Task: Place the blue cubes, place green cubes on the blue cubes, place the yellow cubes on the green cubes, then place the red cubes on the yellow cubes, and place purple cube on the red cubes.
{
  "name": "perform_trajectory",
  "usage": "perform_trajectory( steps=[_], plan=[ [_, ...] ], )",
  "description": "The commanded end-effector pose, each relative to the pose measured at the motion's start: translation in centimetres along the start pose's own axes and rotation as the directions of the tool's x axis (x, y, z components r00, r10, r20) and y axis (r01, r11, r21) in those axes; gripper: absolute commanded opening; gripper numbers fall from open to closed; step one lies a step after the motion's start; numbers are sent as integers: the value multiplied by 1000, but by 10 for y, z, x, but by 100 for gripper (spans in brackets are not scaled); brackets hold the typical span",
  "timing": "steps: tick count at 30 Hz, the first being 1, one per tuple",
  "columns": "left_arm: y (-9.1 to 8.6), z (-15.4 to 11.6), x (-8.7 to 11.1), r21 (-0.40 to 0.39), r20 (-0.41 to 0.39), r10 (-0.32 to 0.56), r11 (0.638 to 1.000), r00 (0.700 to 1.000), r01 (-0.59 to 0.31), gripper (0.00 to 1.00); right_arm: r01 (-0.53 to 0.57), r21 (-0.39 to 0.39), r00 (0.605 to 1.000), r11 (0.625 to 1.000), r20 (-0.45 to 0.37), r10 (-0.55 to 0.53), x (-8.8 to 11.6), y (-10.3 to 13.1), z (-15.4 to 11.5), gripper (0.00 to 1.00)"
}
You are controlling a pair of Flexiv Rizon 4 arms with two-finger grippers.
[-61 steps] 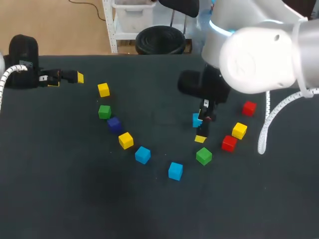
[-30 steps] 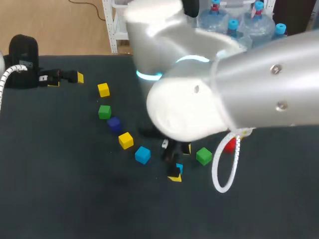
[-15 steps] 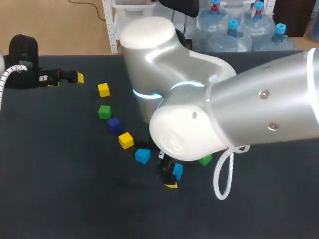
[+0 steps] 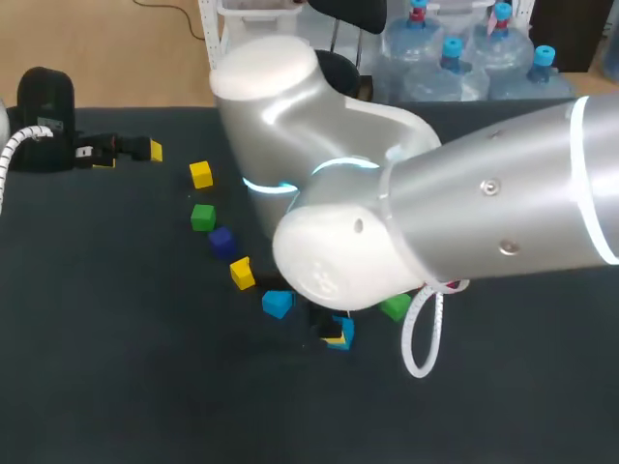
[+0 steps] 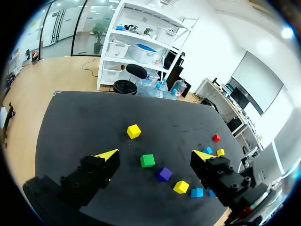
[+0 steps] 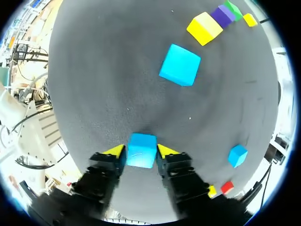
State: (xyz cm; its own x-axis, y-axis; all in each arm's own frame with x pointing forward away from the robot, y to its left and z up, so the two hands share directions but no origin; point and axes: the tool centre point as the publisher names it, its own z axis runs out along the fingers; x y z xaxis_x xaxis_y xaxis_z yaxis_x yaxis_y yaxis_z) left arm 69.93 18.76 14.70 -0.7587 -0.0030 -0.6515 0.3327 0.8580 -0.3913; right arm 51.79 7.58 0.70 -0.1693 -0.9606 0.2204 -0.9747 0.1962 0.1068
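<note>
Two yellow-tipped fingers of the right end effector (image 6: 141, 151) are closing on a blue cube (image 6: 141, 149) close to the counter (image 6: 103, 84). That is plain only from its own wrist. From overhead, the right arm (image 4: 387, 222) hides most of it. Beyond lies a second blue cube (image 6: 179, 65). The left end effector (image 5: 154, 155) hangs spread apart at the counter's left edge.

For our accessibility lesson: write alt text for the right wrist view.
The right gripper is closing on a blue cube between its two yellow-tipped fingers. Ahead on the dark table lie a second blue cube, then a yellow cube and a purple cube.
</note>
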Motion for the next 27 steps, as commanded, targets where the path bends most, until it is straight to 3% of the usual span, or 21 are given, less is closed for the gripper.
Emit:
perform_trajectory(
  steps=[1, 8, 14, 20, 27],
  plan=[
    [-2, 0, -1, -9, -6, -2, 1000, 1000, 2, 100, 17, 11, 1000, 1000, -26, -17, -8, -1, -1, 0],
    [-2, 0, -1, -9, -6, -2, 1000, 1000, 2, 100, 55, 47, 998, 997, -44, -53, -9, -14, -8, 0],
    [-2, 0, -1, -9, -6, -2, 1000, 1000, 2, 100, 34, 97, 998, 995, -55, -29, 5, -36, -26, 0],
    [-2, 0, -1, -9, -6, -2, 1000, 1000, 2, 100, 17, 133, 999, 991, -48, -10, 16, -64, -38, 0],
    [-2, 0, -1, -9, -6, -2, 1000, 1000, 2, 100, 87, 144, 996, 986, -35, -83, 14, -107, -46, 0]
  ],
)
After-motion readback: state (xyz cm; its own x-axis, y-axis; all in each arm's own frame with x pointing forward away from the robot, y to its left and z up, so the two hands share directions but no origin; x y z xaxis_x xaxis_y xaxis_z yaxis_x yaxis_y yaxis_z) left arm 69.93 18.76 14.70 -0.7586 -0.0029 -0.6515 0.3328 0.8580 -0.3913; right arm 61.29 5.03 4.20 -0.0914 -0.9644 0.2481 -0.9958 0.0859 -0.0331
